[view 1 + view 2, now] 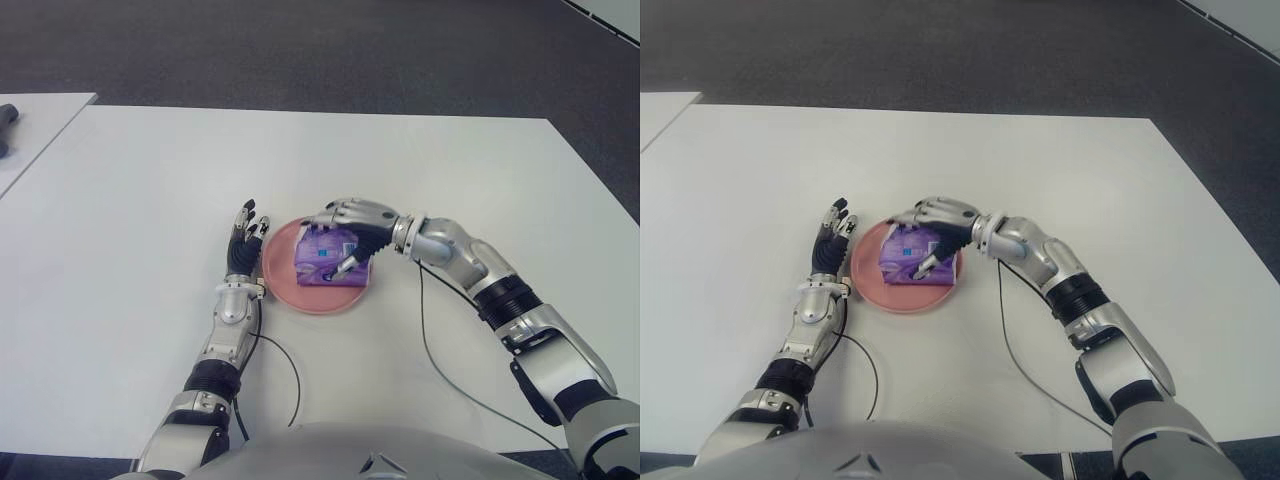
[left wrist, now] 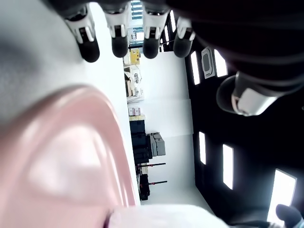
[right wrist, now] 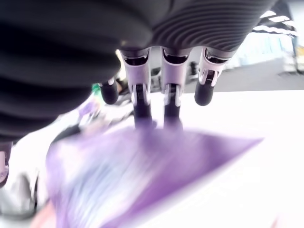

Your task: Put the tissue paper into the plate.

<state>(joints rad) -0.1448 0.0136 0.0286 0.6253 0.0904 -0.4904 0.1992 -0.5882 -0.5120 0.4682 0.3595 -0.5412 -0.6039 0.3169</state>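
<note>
Under the right robot hand [image 1: 345, 235], much of the purple tissue pack [image 1: 322, 262] is hidden, though it lies inside the pink plate [image 1: 283, 275] on the white counter [image 1: 140, 200]. That hand's fingers curl over the pack, touching it; a firm grip cannot be confirmed. Just left of the plate, the left robot hand [image 1: 243, 245] shows its fingers straight, holding nothing.

The plate [image 1: 285, 285] sits on the table [image 1: 130, 200], around its middle — the tissue pack [image 1: 325, 262] lies in it. The left hand [image 1: 243, 243] shows just left of the plate; the right hand [image 1: 352, 228] reaches in from the right, over the pack.
</note>
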